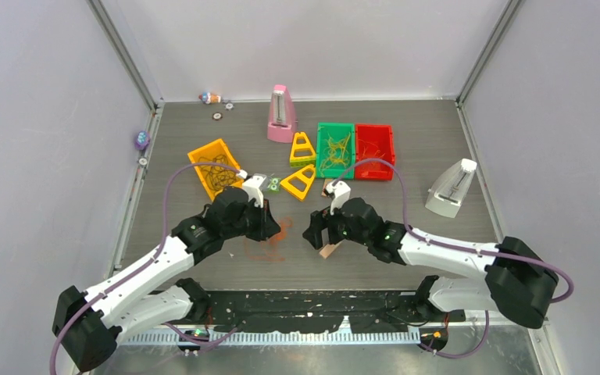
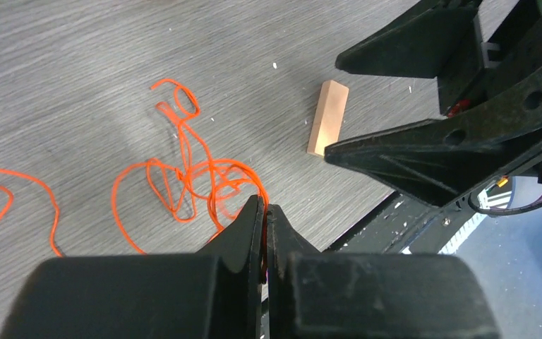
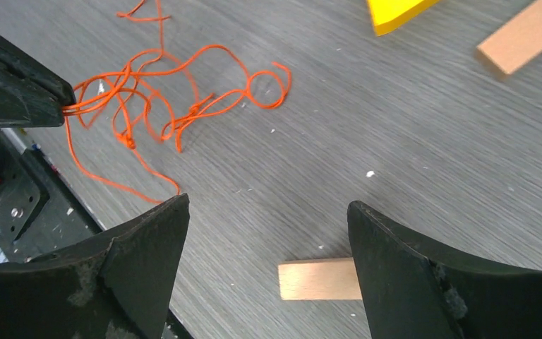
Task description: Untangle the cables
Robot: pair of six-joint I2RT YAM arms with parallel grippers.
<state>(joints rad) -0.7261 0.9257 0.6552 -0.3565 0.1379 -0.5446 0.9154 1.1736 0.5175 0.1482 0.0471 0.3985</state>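
Grey wood-grain bench (image 1: 422, 133) carries the orange cable tangle (image 2: 183, 176) near its front edge. Your left claw (image 2: 264, 212) is pinched shut on a few of its strands; your right claw (image 3: 268, 205) gapes wide, empty. Next, I judge, set the right claw on a free loop and draw gently apart.

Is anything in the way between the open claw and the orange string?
Nothing visible. Only bare table lies between the right gripper and the orange cable, which the left gripper pinches. A wooden block lies by the right gripper's fingers, off the way to the tangle.
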